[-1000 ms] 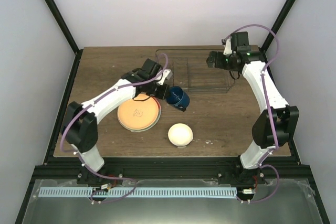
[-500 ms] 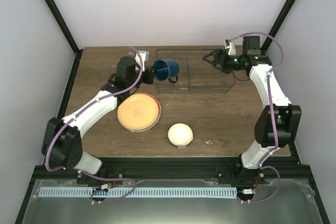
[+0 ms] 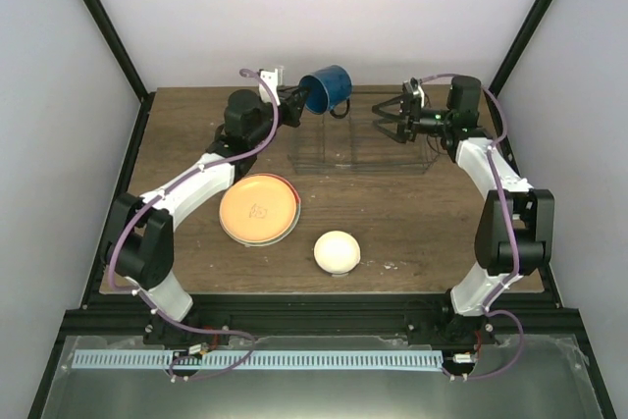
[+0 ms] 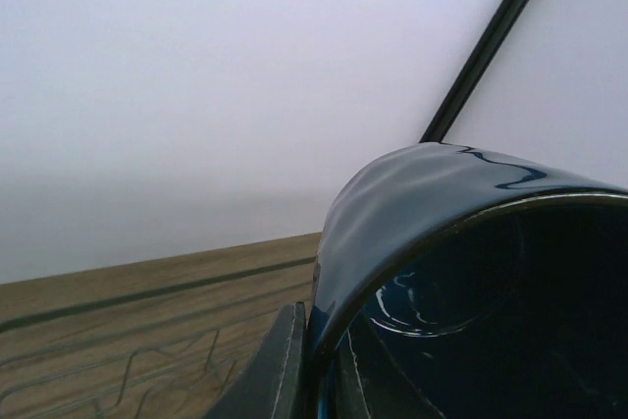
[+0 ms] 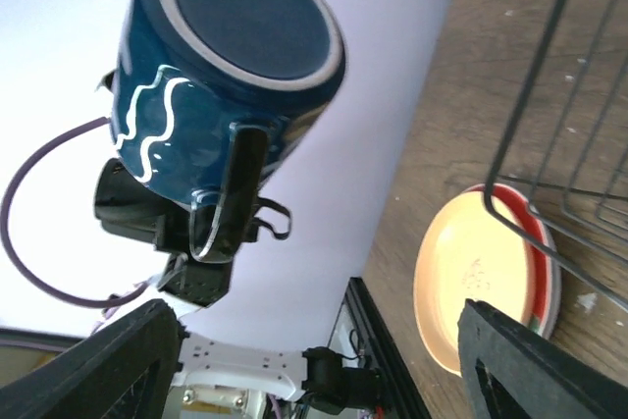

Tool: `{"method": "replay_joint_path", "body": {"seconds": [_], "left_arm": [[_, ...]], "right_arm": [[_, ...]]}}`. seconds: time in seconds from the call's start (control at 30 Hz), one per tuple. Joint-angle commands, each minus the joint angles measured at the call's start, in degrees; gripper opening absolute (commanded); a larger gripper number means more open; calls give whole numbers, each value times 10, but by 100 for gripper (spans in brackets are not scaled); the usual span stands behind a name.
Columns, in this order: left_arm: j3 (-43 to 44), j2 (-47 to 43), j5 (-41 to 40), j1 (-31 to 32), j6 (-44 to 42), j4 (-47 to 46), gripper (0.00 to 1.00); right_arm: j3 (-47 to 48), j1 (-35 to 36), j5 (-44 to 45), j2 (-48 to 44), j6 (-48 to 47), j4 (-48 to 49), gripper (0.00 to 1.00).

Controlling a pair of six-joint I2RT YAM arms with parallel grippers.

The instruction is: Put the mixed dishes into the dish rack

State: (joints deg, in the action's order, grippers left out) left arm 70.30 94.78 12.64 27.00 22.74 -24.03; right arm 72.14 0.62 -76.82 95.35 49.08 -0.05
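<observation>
My left gripper (image 3: 300, 105) is shut on the rim of the dark blue mug (image 3: 327, 88) and holds it tilted, high above the far left end of the grey wire dish rack (image 3: 363, 139). In the left wrist view one finger (image 4: 283, 372) lies outside the mug (image 4: 461, 272) wall and one inside. My right gripper (image 3: 388, 117) is open and empty over the rack, pointing left at the mug (image 5: 221, 66). The orange-yellow plate (image 3: 258, 208) lies on the red-and-teal floral plate (image 3: 293, 190), whose rim alone shows. The cream-white bowl (image 3: 337, 251) sits near the front.
The rack's wires (image 5: 549, 95) cross the right wrist view beside the stacked plates (image 5: 471, 282). Black frame posts stand at the table's back corners, with white walls behind. The wooden table (image 3: 432, 233) is bare at the right front.
My left arm lifted the mug off the table beside the plates, carried it back over the rack's left end and raised it. My right gripper turned left, toward the mug.
</observation>
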Motion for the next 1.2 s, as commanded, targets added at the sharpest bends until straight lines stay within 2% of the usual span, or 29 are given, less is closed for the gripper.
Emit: {"method": "replay_joint_path", "body": {"seconds": [0.0, 0.2, 0.33, 0.57, 0.97, 1.17], "left_arm": [[30, 6, 38, 4, 16, -88, 0], [19, 9, 53, 6, 35, -101, 0], [23, 12, 62, 8, 39, -105, 0], [27, 21, 72, 15, 36, -101, 0], [21, 29, 73, 16, 25, -91, 0], [19, 41, 76, 17, 34, -98, 0]], "right_arm": [[-14, 3, -49, 14, 158, 219, 78], [-55, 18, -51, 68, 446, 583, 74], [-42, 35, -41, 109, 536, 702, 71], [2, 68, -38, 136, 544, 713, 69], [-11, 70, -36, 132, 542, 716, 66], [-1, 76, -35, 141, 545, 721, 56]]}}
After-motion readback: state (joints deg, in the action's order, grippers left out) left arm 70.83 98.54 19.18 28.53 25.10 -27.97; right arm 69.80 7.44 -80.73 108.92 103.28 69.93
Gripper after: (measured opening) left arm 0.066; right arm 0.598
